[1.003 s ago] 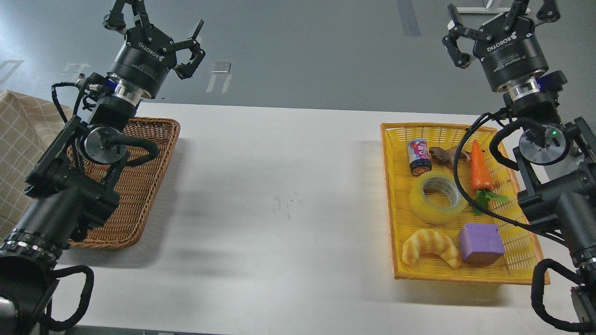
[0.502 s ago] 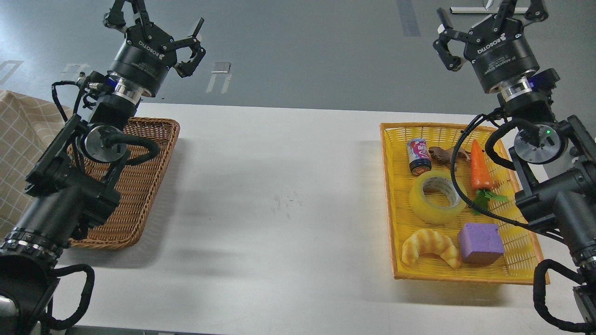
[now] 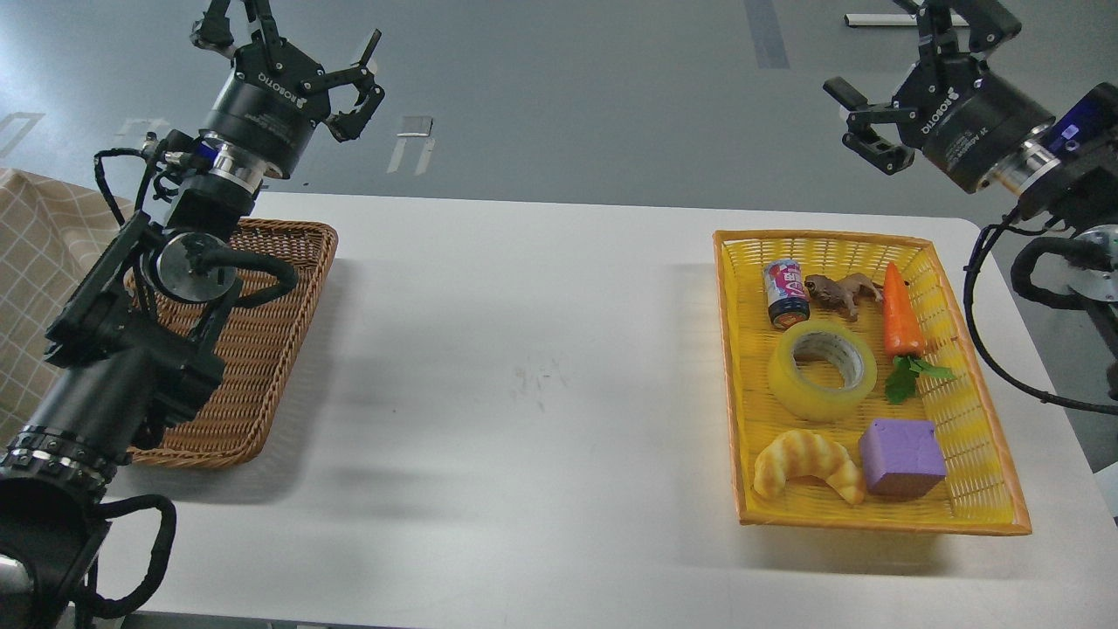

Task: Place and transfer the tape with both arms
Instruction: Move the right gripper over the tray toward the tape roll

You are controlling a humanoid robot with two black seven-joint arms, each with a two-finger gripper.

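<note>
The tape (image 3: 823,369), a wide yellow translucent roll with a grey-white core, lies flat in the middle of the yellow basket (image 3: 732,367) on the right of the table. My right gripper (image 3: 908,79) is open and empty, raised high above and beyond the basket's far right corner, tilted to the left. My left gripper (image 3: 288,44) is open and empty, raised high above the far end of the brown wicker basket (image 3: 288,297) on the left.
In the yellow basket with the tape lie a small can (image 3: 785,293), a brown toy animal (image 3: 840,292), a carrot (image 3: 901,321), a croissant (image 3: 808,463) and a purple block (image 3: 901,457). White table (image 3: 524,384) between the baskets. A checked cloth (image 3: 35,288) at far left.
My right arm has moved slightly down and to the right, clearing the yellow basket; its gripper now tilts left. My left arm has barely moved. The tape has not moved.
</note>
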